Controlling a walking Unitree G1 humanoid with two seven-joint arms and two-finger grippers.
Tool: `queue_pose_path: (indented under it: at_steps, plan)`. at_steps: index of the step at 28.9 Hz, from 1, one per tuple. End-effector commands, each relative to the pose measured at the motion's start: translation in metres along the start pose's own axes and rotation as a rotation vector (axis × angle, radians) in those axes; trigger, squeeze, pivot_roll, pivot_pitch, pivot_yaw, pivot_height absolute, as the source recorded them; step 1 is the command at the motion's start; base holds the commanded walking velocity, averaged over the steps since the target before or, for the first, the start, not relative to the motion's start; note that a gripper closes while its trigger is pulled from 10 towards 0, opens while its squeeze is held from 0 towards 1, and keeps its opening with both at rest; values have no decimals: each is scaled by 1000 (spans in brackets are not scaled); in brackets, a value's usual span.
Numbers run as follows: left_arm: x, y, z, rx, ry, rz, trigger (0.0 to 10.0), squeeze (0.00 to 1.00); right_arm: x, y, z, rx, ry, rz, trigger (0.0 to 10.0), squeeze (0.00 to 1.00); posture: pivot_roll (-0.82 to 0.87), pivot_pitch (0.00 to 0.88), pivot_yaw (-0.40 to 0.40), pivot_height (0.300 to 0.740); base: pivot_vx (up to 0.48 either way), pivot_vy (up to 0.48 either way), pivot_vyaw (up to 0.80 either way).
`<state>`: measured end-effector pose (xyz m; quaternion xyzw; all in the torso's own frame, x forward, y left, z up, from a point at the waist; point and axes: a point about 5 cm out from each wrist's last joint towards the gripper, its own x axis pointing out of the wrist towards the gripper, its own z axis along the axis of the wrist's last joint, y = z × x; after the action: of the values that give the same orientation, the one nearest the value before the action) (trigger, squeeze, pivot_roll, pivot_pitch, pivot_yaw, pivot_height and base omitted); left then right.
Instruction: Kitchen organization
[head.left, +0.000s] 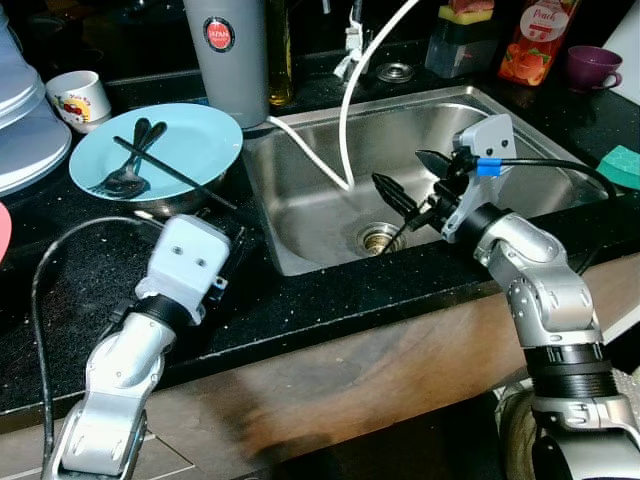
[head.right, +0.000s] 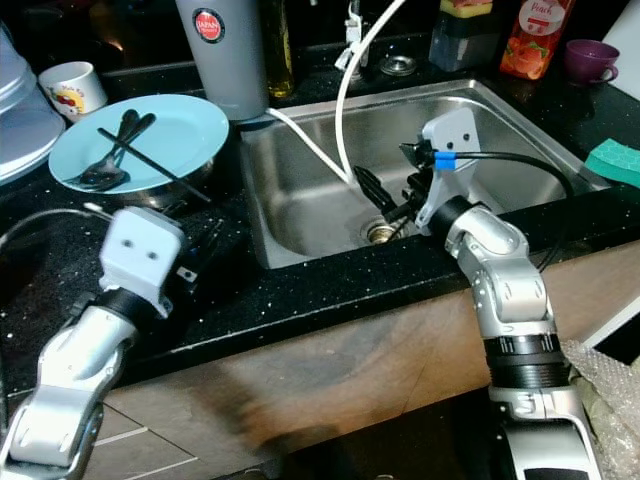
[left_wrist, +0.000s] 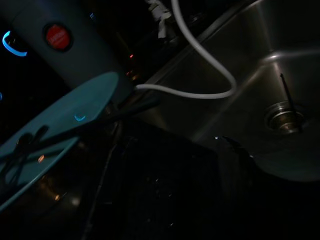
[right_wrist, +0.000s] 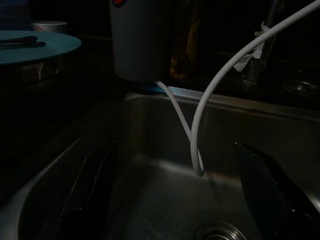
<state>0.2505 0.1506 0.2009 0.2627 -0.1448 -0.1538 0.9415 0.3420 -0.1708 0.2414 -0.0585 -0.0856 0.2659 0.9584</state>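
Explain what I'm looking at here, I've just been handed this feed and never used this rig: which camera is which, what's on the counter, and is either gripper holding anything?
It is a two-armed humanoid at a kitchen counter. The two bright pictures come from its head, looking down; the two dark ones come from cameras on its wrists.

The right gripper hangs over the steel sink, fingers open, holding nothing. A white hose loops into the sink.

The left gripper hovers low over the black counter beside the sink; whether it is open cannot be made out.

On the counter stand a blue plate carrying dark utensils, a grey canister, a white cup, a purple cup and a green sponge.
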Motion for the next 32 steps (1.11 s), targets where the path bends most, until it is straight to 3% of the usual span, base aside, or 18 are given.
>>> queue_pose_path:
  at_steps: [1,3,6,9,10,11,12,19,28,32]
  plan:
    - [0,0,1,71,-9,-27,10000,1000,2,1,0,-8,2,8,10000,0,29,84,4,740,0,0,0]
    - [0,0,1,101,-14,-35,10000,1000,2,1,0,-8,3,7,10000,0,29,84,4,740,0,0,0]
    - [-1,5,2,313,-32,-17,10000,1000,2,1,0,-8,3,6,10000,0,28,84,4,740,0,0,0]
    - [-2,8,3,372,-40,-4,10000,1000,2,1,-1,-8,4,6,10000,0,28,84,4,740,0,0,0]
    - [-3,10,5,423,-57,15,10000,914,2,1,-1,-8,4,6,10000,0,28,84,5,740,0,0,0]
    - [-4,12,6,462,-72,26,10000,63,2,0,-1,-7,4,6,10000,0,30,85,5,740,0,0,0]
    - [-6,13,7,484,-82,31,10000,0,2,0,-1,-7,4,6,10000,0,30,85,5,740,0,0,0]
    - [-12,10,0,530,-69,0,10000,0,2,0,-2,-4,6,9,10000,0,33,86,1,740,0,0,0]
    - [1,7,-12,613,-78,1,10000,0,5,2,-2,2,3,11,10000,0,36,82,-8,740,0,0,0]
    - [17,11,-16,687,-111,29,10000,0,8,4,-2,9,-3,15,10000,0,32,80,-4,740,0,0,0]
